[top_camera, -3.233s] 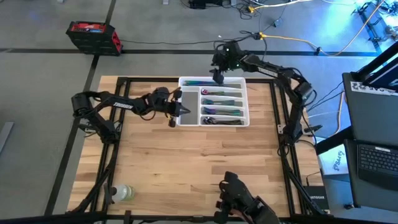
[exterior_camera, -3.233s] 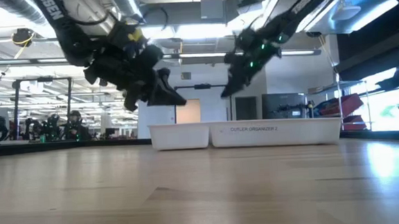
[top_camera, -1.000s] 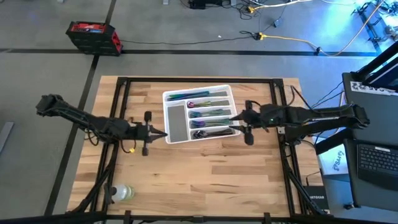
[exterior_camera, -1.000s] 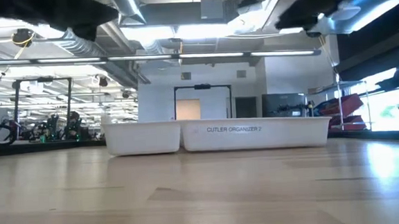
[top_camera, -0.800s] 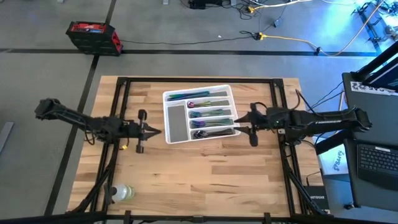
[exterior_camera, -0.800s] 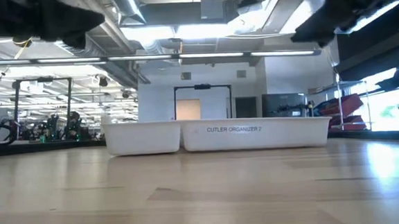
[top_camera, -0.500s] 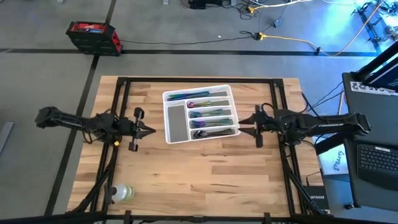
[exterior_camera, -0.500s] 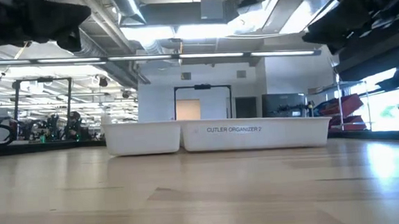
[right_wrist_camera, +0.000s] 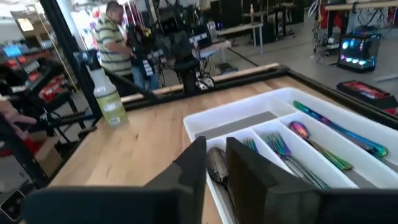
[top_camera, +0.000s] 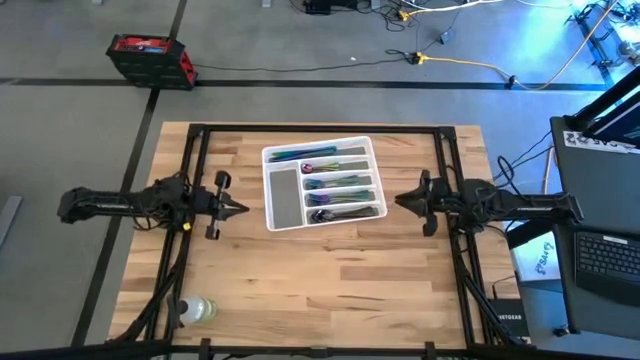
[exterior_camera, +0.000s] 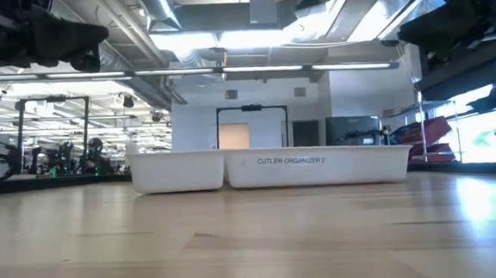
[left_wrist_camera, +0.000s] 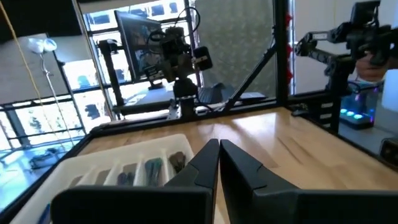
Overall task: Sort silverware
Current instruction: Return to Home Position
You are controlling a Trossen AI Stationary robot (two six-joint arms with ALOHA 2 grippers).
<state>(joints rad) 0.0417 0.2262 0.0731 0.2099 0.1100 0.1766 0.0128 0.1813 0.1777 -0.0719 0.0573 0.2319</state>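
Observation:
The white compartmented tray [top_camera: 272, 190] lies flat on the table's far half, slightly askew. The iridescent silverware [top_camera: 340, 184] lies in its compartments: forks [right_wrist_camera: 280, 149], a spoon [right_wrist_camera: 300, 130] and a long piece [right_wrist_camera: 339, 134]. My left gripper [top_camera: 245, 209] hovers left of the tray, level, pointing at it, shut [left_wrist_camera: 219, 155]. My right gripper [top_camera: 400, 200] hovers right of the tray, level, pointing at it, its fingers a narrow gap apart [right_wrist_camera: 216, 152]. Neither touches anything.
A clear plastic bottle [top_camera: 197, 310] stands near the table's near left corner and also shows in the right wrist view [right_wrist_camera: 107, 99]. The tray's tall left compartment [top_camera: 285, 192] shows no pieces. Bare wood spans the near half. A person [right_wrist_camera: 115, 37] stands beyond the table.
Both arms have drawn back from the tray, rising and tilting up to level: the left gripper toward the table's left edge, the right gripper toward the right edge. The tray and silverware have stayed still over the last second; earlier the tray had shifted left and nearer.

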